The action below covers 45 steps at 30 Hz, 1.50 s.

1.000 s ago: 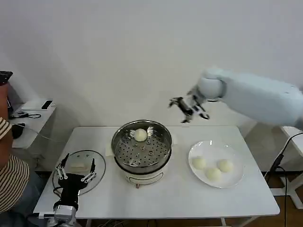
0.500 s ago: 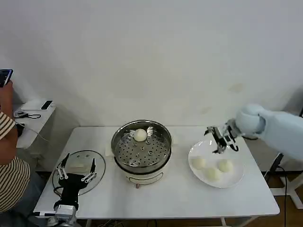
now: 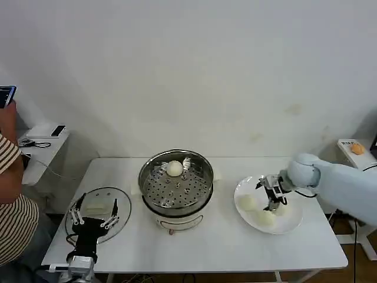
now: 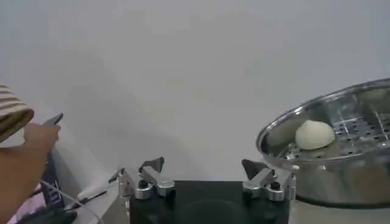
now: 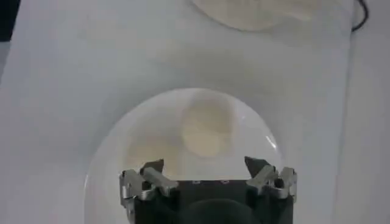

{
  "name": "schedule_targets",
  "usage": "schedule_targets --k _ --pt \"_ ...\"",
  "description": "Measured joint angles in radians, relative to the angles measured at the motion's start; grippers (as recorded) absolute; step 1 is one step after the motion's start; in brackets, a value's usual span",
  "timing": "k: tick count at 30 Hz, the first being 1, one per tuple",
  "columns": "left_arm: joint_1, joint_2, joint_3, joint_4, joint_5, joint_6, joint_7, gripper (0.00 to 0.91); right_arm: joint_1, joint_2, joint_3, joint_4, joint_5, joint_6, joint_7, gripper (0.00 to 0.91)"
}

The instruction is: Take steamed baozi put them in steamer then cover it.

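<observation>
Steamed baozi, small smooth cream-white dough buns: one (image 3: 175,168) lies on the perforated steel tray inside the steamer, toward its far side; three lie on the flat round white plate (image 3: 294,221) at the robot's right. The right gripper (image 3: 273,195) hangs low over this plate with its fingers spread wide and holding nothing. In the right wrist view, one bun (image 5: 208,128) lies just ahead of the open right gripper (image 5: 206,170), between the lines of its two fingers. In the head view, one bun (image 3: 247,202) lies at the plate's steamer side, one (image 3: 265,217) at its near side, and the third is partly hidden behind the gripper.

The steamer (image 3: 176,184), a round shiny stainless-steel pot on a white footed base, stands at the middle of the white rectangular table (image 3: 200,247).

The left gripper (image 3: 92,219) rests at the table's left, fingers wide apart, over the round clear glass lid (image 3: 122,206).
</observation>
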<state>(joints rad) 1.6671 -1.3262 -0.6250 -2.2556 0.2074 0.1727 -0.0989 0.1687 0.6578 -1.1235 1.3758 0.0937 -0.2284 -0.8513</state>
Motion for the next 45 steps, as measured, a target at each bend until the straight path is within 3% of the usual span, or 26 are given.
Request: schedule_targets --k 9,24,36,45 --pt "-0.005 -0.001 -0.004 0.009 -0.002 -0.002 0.0 0.907 -0.052 0.077 0.04 -0.08 -0.022 -0.004 0.007 0.867" --pt "-0.002 -0.011 -0.003 0.007 -0.001 -0.001 0.001 0.907 -0.093 0.13 0.07 -0.145 -0.041 -0.025 -0.01 0.584" --pt "-0.003 -0.01 -0.004 0.003 -0.001 0.0 0.001 0.907 -0.038 0.117 0.058 -0.128 -0.028 -0.033 -0.044 0.584" --pt "-0.01 0.0 -0.007 0.004 -0.008 0.001 0.002 0.907 0.164 0.114 -0.023 -0.073 0.042 -0.051 -0.045 0.584"
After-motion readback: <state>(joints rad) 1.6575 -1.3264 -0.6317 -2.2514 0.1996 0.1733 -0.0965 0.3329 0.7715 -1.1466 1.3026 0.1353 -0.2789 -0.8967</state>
